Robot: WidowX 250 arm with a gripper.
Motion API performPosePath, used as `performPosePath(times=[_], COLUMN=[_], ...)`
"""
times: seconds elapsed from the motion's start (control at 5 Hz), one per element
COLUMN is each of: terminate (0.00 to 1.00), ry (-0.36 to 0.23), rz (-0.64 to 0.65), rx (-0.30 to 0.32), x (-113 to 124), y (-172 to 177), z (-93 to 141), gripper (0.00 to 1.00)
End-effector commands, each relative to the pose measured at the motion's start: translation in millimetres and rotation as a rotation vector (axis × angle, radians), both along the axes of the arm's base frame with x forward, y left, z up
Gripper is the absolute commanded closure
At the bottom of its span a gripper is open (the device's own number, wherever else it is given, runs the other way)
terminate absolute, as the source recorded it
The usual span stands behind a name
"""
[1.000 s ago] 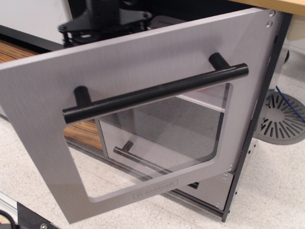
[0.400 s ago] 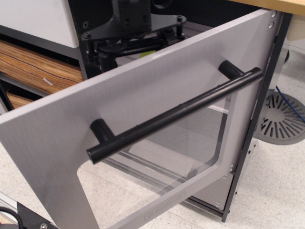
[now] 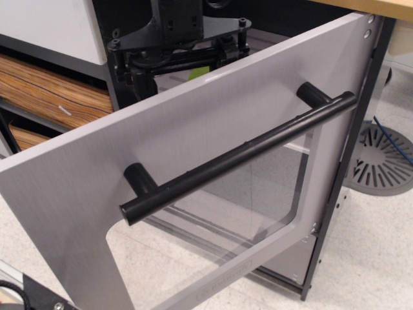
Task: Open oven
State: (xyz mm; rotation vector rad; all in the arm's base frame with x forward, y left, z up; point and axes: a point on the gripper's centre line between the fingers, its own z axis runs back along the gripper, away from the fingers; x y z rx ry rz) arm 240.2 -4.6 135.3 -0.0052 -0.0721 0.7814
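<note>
The grey oven door (image 3: 213, 123) hangs wide open, tilted far out toward the camera and hinged at its right edge. Its long black bar handle (image 3: 239, 155) runs diagonally across the front. The clear rounded window (image 3: 251, 200) sits below it and the embossed logo (image 3: 222, 282) is near the bottom edge. My black gripper (image 3: 177, 61) is behind the door's upper edge, at the mouth of the oven cavity. Its fingertips are hidden by the door edge, so I cannot see how the jaws stand. It is not on the handle.
Orange wood-grain drawers (image 3: 45, 93) and a white panel (image 3: 45, 26) are at the left. A wooden countertop edge (image 3: 387, 8) is at the top right. A grey round slotted base (image 3: 384, 158) sits on the speckled floor at the right.
The door has swung much further open than a second ago, its left edge dropping toward the camera. The gripper has shifted right behind the door's top edge. Almost nothing moved in the last half second.
</note>
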Motion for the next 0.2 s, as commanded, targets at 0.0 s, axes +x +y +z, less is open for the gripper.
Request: performPosePath(times=[0.0], terminate=[1.00], ry=[-0.044], rz=[0.002], rx=[0.004], x=[5.5], y=[7.6], z=[15.2], gripper=[0.00])
